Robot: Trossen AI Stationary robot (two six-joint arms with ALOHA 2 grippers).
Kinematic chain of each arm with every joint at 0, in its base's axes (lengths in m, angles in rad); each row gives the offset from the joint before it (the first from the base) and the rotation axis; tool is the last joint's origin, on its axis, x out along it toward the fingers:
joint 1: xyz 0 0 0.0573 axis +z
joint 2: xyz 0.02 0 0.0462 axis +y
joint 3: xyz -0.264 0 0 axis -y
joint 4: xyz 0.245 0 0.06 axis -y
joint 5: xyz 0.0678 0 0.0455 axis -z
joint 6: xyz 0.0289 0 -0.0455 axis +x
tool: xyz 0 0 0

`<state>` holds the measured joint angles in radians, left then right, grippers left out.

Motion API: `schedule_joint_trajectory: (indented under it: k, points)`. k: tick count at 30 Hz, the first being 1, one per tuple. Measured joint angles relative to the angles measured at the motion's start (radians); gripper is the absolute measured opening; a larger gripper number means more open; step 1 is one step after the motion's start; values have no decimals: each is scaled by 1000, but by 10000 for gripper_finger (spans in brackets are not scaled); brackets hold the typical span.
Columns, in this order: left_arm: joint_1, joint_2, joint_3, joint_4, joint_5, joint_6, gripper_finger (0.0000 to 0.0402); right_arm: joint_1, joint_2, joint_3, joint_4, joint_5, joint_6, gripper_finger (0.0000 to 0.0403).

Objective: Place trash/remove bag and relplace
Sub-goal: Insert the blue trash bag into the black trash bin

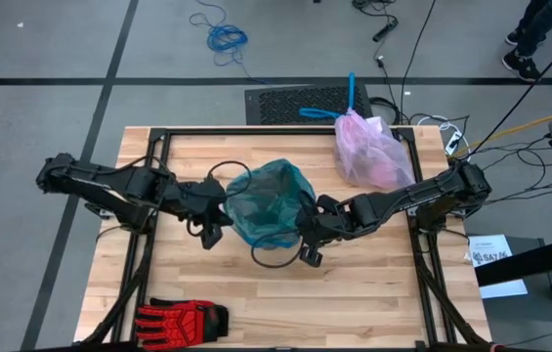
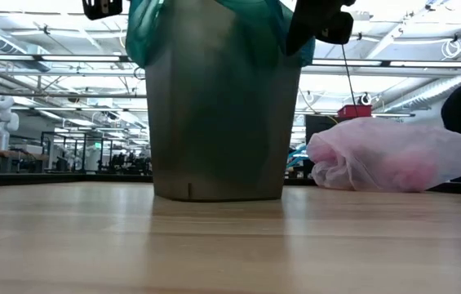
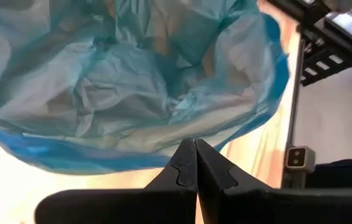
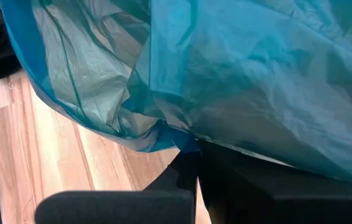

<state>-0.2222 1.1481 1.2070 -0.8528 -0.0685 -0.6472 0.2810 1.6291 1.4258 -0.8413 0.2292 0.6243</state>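
So we've got the bin sitting mid-surface with a bag liner in it, our left hand at its left rim and our right hand at its right rim. The bag lies behind and to the right of the bin near the far edge, well apart from it. A glove lies at the near-left corner.

We see two dark, near-black arms, left arm and right arm, each built of chunky angular segments with bulkier housings at outer joints. Thin black cable loops hang beside both wrists. Left gripper fingers matte black, flat, tapering to pointed tips, small notch along inner edge. Right gripper fingers same matte black, wedge-shaped. We note no markings or screws legible.
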Motion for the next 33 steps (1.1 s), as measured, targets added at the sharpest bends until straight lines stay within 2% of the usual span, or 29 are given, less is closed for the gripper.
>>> schedule_joint_trajectory:
  k: [9,18,25,33]
  points:
    - [-21,46,-39,12,5,-27,0,-1,0,0,0,2,-2,0]
    - [-43,108,-39,16,-80,-25,0,-38,0,-28,4,7,-15,0]
    - [-48,161,-39,17,-106,-26,0,-51,1,-102,25,2,-7,0]
    - [-55,197,-39,16,-132,-26,0,-38,-12,-87,20,-27,28,0]
